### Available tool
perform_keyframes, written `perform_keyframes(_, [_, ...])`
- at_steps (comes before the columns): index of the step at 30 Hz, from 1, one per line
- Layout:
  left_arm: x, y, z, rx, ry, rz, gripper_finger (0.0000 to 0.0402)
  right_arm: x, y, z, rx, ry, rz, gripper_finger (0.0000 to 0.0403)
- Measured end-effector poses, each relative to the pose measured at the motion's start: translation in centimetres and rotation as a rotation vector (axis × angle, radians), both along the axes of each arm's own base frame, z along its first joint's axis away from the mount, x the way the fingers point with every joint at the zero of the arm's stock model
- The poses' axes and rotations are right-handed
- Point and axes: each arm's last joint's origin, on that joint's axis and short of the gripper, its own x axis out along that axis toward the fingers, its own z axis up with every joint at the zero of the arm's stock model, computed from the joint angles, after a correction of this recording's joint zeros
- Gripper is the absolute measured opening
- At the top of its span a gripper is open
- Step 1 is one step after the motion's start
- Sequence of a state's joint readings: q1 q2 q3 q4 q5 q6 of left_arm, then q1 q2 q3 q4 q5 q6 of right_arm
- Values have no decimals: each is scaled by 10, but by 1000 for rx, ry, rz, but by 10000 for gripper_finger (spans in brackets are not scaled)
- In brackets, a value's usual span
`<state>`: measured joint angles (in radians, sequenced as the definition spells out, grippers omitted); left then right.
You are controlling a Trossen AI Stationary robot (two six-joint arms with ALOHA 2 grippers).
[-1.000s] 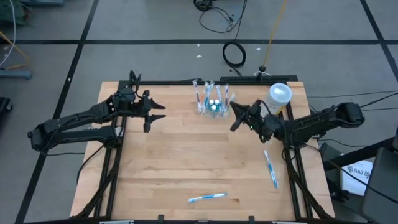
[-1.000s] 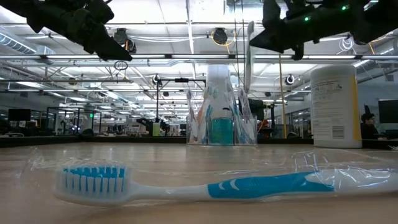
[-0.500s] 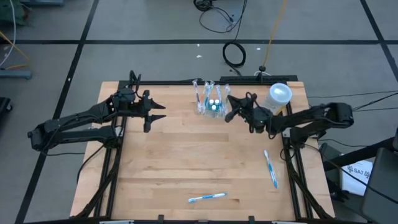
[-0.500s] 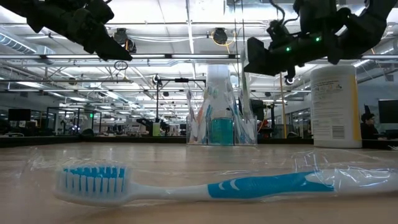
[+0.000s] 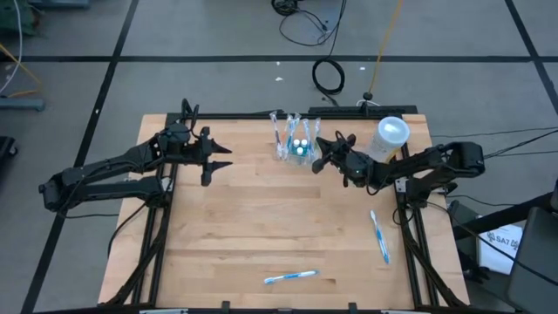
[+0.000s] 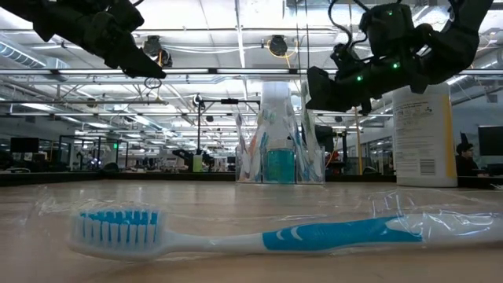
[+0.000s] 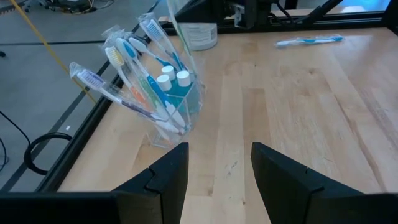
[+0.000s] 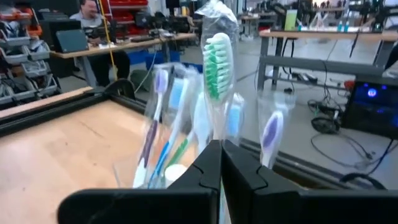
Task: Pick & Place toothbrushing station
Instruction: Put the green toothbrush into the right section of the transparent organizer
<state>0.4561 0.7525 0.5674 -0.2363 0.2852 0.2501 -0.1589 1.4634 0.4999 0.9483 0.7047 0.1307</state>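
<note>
Two wrapped toothbrushes lie on the table. Right gripper, clamped on a green-bristled toothbrush, hovers beside one toothbrushing station; left gripper hangs apart, fingers spread.

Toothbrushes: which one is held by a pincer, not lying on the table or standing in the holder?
The green-bristled toothbrush, upright in the shut right pincer beside the holder.

I work in what looks like a large robotics lab or workshop hall. My wooden worktop sits in a black metal frame on a grey floor marked with dark tape lines, loose cables lying beyond the far edge. Farther off run ceiling trusses and more benches, where a person sits, blurred.
</note>
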Motion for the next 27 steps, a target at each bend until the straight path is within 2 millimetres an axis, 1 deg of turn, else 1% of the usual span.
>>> perform_keyframes(4, [0, 0, 0, -1, 0, 0, 182, 1, 0, -10, 37, 35, -4, 0])
perform_keyframes(8, [0, 0, 0, -2, 2, 0, 182, 2, 0, -12, 45, 41, -5, 0])
perform_keyframes(13, [0, 0, 0, -5, 3, 1, 182, 1, 0, -16, 148, -31, -22, 0])
perform_keyframes(16, [0, 0, -1, -8, 6, 2, 182, 0, 0, -20, 154, 20, -27, 6])
perform_keyframes(20, [0, 0, -1, -25, 4, 9, 182, -1, 0, -25, 183, 51, -36, 29])
perform_keyframes(25, [0, 0, -1, -29, 3, 10, 182, -1, 0, -24, 192, 28, -37, 72])
perform_keyframes(27, [0, 0, -1, -36, 2, 14, 182, 0, 0, -21, 187, -13, -34, 88])
